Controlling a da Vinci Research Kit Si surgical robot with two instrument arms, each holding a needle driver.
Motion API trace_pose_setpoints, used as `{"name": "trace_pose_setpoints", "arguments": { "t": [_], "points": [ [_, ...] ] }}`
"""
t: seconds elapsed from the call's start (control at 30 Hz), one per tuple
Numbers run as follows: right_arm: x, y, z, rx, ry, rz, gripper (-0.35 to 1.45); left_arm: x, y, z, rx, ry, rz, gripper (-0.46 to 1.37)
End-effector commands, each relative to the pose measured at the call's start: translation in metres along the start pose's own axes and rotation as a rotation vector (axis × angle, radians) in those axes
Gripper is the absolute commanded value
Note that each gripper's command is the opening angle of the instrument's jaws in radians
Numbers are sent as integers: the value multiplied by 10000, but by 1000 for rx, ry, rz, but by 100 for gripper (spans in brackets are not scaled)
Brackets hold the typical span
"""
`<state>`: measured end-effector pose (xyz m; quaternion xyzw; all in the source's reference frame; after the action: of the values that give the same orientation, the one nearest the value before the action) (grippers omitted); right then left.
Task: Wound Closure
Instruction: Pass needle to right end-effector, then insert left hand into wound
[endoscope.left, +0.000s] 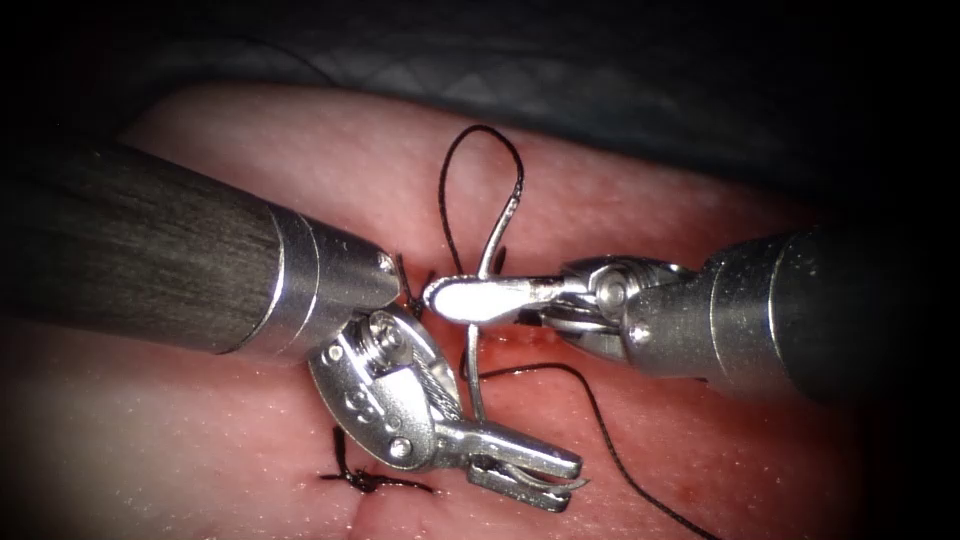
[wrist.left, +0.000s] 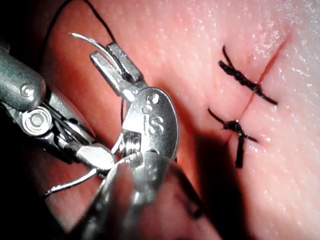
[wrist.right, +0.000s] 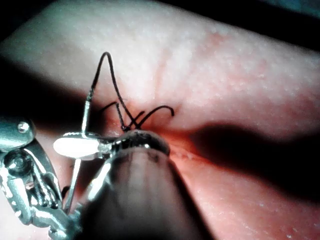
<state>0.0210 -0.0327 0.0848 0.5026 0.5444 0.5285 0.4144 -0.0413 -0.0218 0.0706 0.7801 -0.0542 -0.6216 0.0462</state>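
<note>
a: biggest first. the tissue (endoscope.left: 300, 170) takes up most of the endoscope view, pale pink and soft-looking, with the cut (endoscope.left: 520, 338) running across it and red fluid (endoscope.left: 660, 400) pooled along the cut, right of centre.

b: tools?

a: the left tool (endoscope.left: 545, 478) comes in from the left, wrist bent down, the needle between its jaws near the tip. the right tool (endoscope.left: 450, 298) comes in from the right, jaws clamped on the needle (endoscope.left: 478, 340) about mid-curve.

b: is the needle in the tissue?

a: not that anyone can see. it looks lifted over the cut; the tail end goes up to the thread (endoscope.left: 480, 135), and the tip end runs down behind the left tool's wrist. the left wrist view has the tip (wrist.left: 75, 35) bare past the left tool's jaws.

b: handling?

a: judgement only: the needle is thin, stiff, light and slick, so gripping mid-curve is sound, clear of the tip. the thread is limp and dark, looping above and trailing off lower right.

b: finished stitches?

a: two knots (wrist.left: 240, 82) on the cut in the left wrist view.

b: writing?

a: stamped marks on the left tool's wrist (endoscope.left: 358, 402), unreadable.
</note>
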Motion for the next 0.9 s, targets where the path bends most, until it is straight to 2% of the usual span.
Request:
{"name": "trace_pose_setpoints", "arguments": {
  "t": [0.03,0.17,0.2,0.23,0.27,0.4,0.5,0.67,0.9],
  "points": [
    [0,0,0,-9,-2,-1,-35,0,0,0,0,2,0,-35],
    [0,0,0,-9,-1,-1,-35,1,0,-1,8,7,-24,-35],
    [0,0,0,-9,-1,-1,-35,2,-1,0,25,2,-37,-20],
    [1,0,0,-14,0,-1,-35,2,-1,0,65,-10,-79,30],
    [1,0,0,-16,3,5,-35,3,-1,0,92,-14,-121,59],
    [5,-1,0,-25,14,-41,-35,8,-1,1,133,-30,-213,98],
    [10,0,-3,-45,32,-94,-35,13,1,2,143,-33,-262,107],
    [22,5,-14,-78,79,-140,-35,19,4,0,171,-46,-360,108],
    [31,7,-30,-115,122,-186,-35,23,5,-10,192,-60,-416,105]
  ]
}}
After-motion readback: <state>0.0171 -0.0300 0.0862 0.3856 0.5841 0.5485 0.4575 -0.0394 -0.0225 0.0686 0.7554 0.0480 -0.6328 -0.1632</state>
